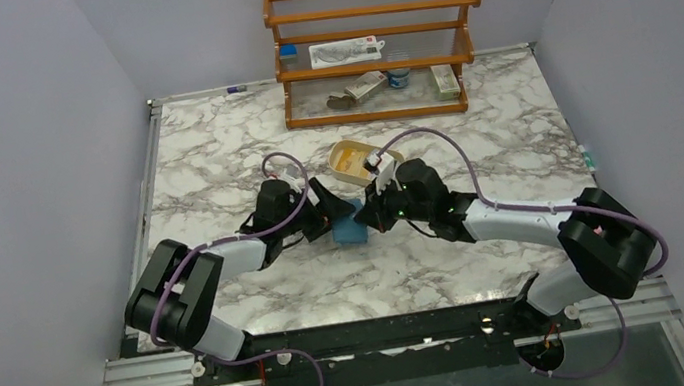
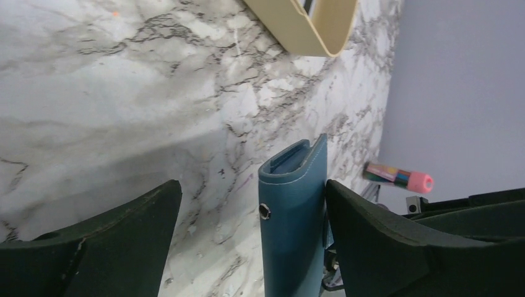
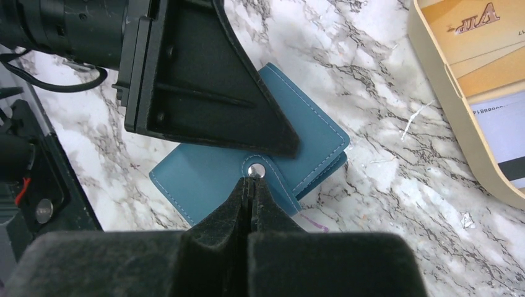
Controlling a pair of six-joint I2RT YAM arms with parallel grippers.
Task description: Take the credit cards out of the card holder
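Note:
The teal card holder (image 1: 350,226) is held folded above the marble between both grippers. My left gripper (image 2: 252,184) is open and straddles it: one finger (image 2: 371,235) rests against the holder (image 2: 292,216), the other finger (image 2: 111,235) stands well apart. From the right wrist that resting finger (image 3: 204,86) covers part of the holder (image 3: 198,179). My right gripper (image 3: 251,180) is shut, its tips pinching the snap tab just below the metal snap (image 3: 255,170). The credit cards are hidden inside the holder.
An oval tan tray (image 1: 349,152) with cards in it sits just behind the holder; its rim (image 3: 433,86) is close on the right. A wooden shelf rack (image 1: 376,47) stands at the back. A coloured marker (image 2: 399,177) lies at the table's right edge.

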